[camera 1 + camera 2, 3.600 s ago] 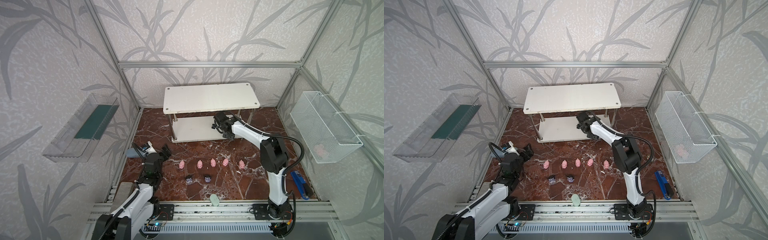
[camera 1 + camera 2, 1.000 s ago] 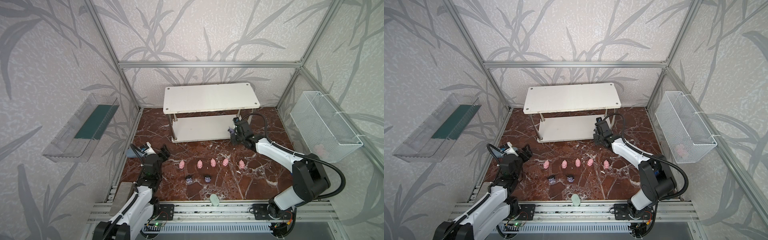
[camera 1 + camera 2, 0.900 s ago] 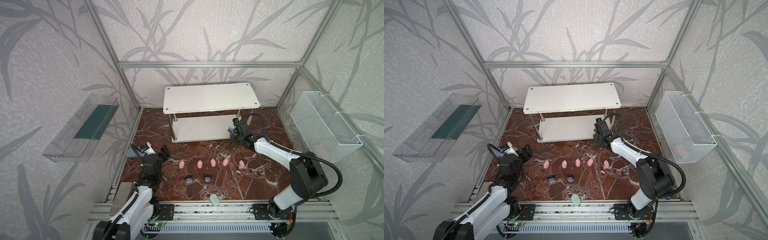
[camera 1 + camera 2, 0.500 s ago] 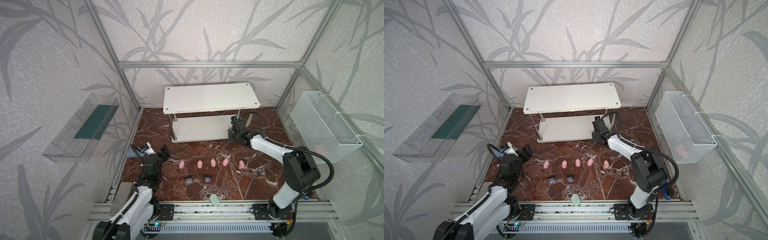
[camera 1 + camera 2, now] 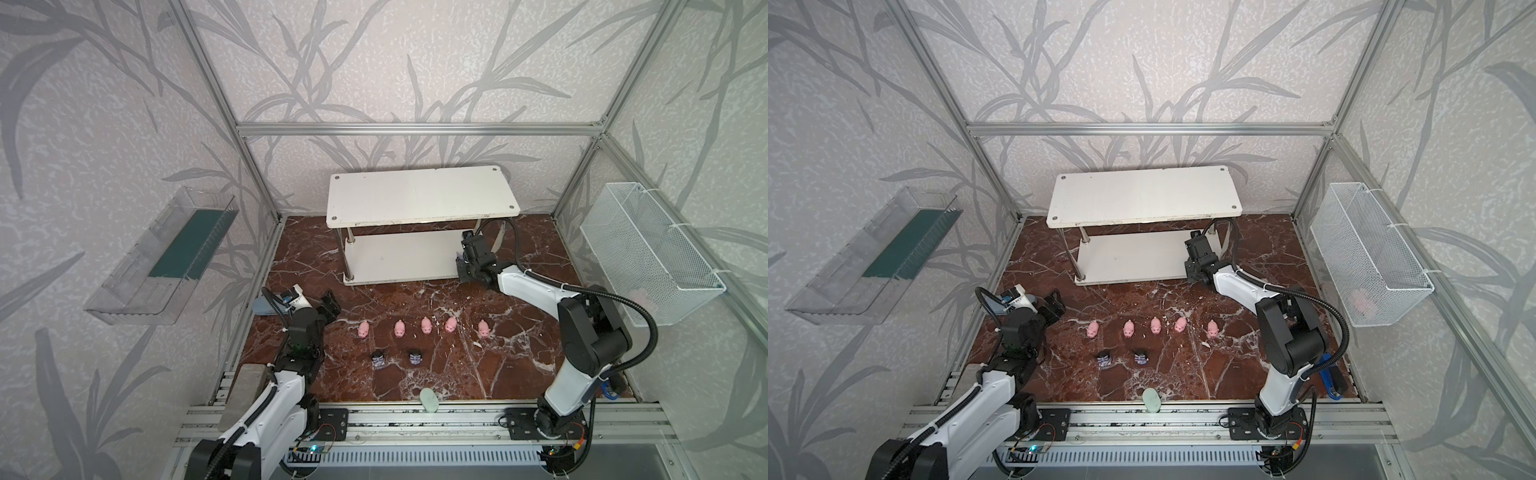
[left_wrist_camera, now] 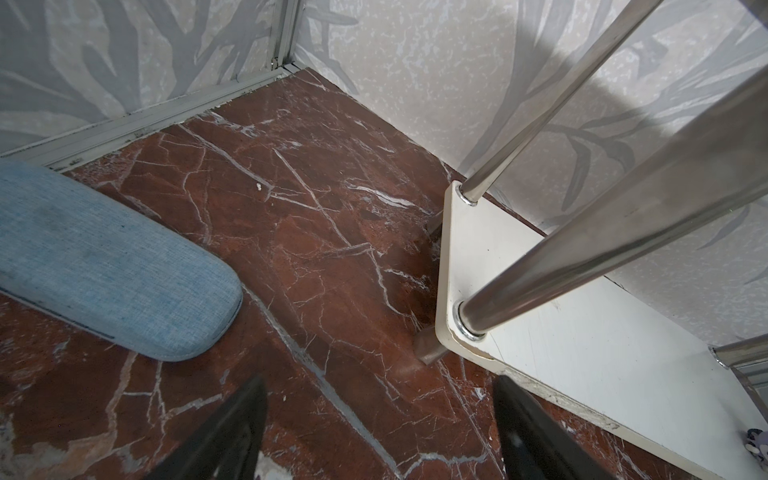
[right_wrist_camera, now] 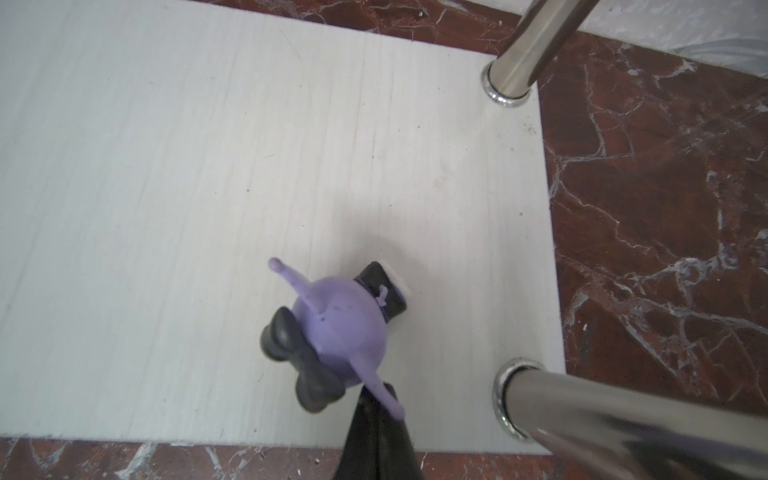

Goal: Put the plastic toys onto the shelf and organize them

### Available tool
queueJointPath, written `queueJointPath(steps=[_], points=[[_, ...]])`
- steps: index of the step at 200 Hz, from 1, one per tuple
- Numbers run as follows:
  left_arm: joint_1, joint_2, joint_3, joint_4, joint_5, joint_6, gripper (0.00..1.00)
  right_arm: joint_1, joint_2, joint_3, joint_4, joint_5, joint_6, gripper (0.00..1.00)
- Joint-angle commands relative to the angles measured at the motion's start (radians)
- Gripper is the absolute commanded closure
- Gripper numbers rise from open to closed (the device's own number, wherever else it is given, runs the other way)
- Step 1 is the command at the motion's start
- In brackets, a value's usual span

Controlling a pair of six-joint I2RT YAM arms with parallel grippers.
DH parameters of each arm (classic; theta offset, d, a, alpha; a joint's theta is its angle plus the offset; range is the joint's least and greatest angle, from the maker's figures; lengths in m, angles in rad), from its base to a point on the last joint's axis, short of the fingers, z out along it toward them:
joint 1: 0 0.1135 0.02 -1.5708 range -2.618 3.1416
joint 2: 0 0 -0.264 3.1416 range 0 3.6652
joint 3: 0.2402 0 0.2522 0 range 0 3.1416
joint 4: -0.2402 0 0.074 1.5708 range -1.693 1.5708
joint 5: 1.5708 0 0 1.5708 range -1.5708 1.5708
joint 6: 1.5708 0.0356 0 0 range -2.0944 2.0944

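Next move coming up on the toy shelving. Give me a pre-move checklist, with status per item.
1. Purple figurine on the shelf's lower tier: ok, it rests on the board.
2. Right gripper clear of it: cannot tell; jaws shut, tip right at the figurine.
3. Figurine upright: cannot tell.
4. Left gripper ready: ok, open and empty.
5. Five pink pigs shelved: not ok, in a row on the floor.
6. Two dark figurines shelved: not ok, on the floor.
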Motion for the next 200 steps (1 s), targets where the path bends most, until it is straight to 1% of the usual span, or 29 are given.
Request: queueJointPath(steps=[1,22,43,54,65,97,120,164,181,185,200], points=[[0.005,0.007,0.002,0.017,-0.005,-0.009,0.17,-0.015,0.000,0.029,0.012,0.030,0.003,1.00],[0.005,0.014,0.002,0.022,-0.005,-0.008,0.17,-0.015,-0.008,0.026,0.008,0.018,0.004,1.00],[0.005,0.012,0.000,0.021,-0.007,-0.008,0.17,-0.012,-0.042,0.001,0.011,-0.029,0.006,1.00],[0.005,0.009,0.001,0.016,-0.010,-0.009,0.17,-0.002,-0.047,-0.014,0.015,-0.043,0.006,1.00],[0.005,0.005,0.000,0.013,-0.012,-0.006,0.17,0.011,-0.090,-0.026,0.013,-0.047,0.003,1.00],[0.005,0.001,0.000,0.005,-0.015,-0.005,0.17,0.054,-0.143,-0.060,0.010,-0.040,0.002,1.00],[0.005,0.005,-0.001,0.009,-0.014,-0.006,0.17,0.074,-0.153,-0.066,0.021,-0.075,0.024,1.00],[0.005,0.012,-0.001,0.017,-0.005,-0.014,0.16,0.086,-0.084,-0.027,0.070,-0.132,0.061,1.00],[0.005,0.008,-0.002,0.015,-0.002,-0.014,0.16,0.087,-0.058,-0.005,0.087,-0.131,0.062,1.00],[0.004,0.007,-0.002,0.014,-0.002,-0.014,0.17,0.086,-0.026,0.002,0.091,-0.131,0.061,1.00],[0.005,0.002,-0.002,0.008,-0.004,-0.014,0.16,0.086,0.008,0.024,0.105,-0.129,0.059,1.00]])
